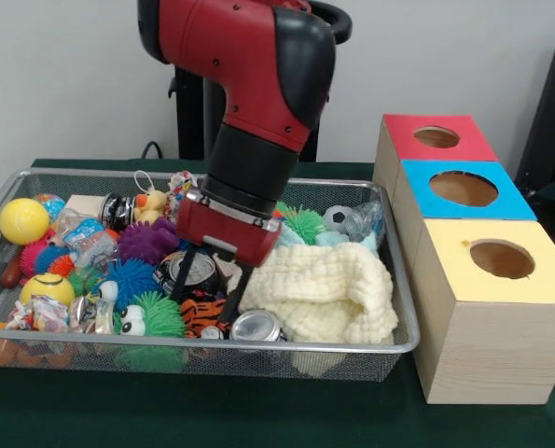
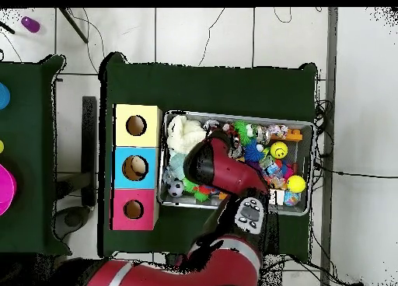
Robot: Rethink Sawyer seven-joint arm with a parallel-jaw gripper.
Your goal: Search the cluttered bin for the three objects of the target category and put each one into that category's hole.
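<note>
**Hand poised over the tiger, red hole off to the far side**

Front view: the hand [image 1: 212, 278] hangs low inside the wire bin [image 1: 403, 308], its two dark fingers [image 1: 186, 273] spread apart with nothing between them. The striped tiger [image 1: 202, 314] lies directly under those fingers, just nearer the camera than the hand, wedged between a green spiky ball [image 1: 151, 317] and a silver can [image 1: 256, 326]. From here I judge the coming move to be a short straight drop, since the tiger sits almost plumb below the open fingers; its long axis seems to run across the bin's width, though too little of it shows to be sure. A cream knitted cloth [image 1: 319, 294] lies touching the tiger's other side and could snag. The yellow duck [image 1: 152, 203] sits against the bin's far wall, beyond the hand. The red hole [image 1: 436, 137] is in the wooden box [image 1: 482, 345] beside the bin, at the box's far end, past the blue and yellow openings.

Overhead view: the arm [image 2: 221, 170] covers the middle of the bin [image 2: 307, 127], hiding the hand and the tiger. The cloth [image 2: 183, 135] lies at the bin end beside the box. The red hole [image 2: 134, 209] sits at the box end nearest the robot's base, so the carry would run from the bin past the cloth and back toward the base.
</note>
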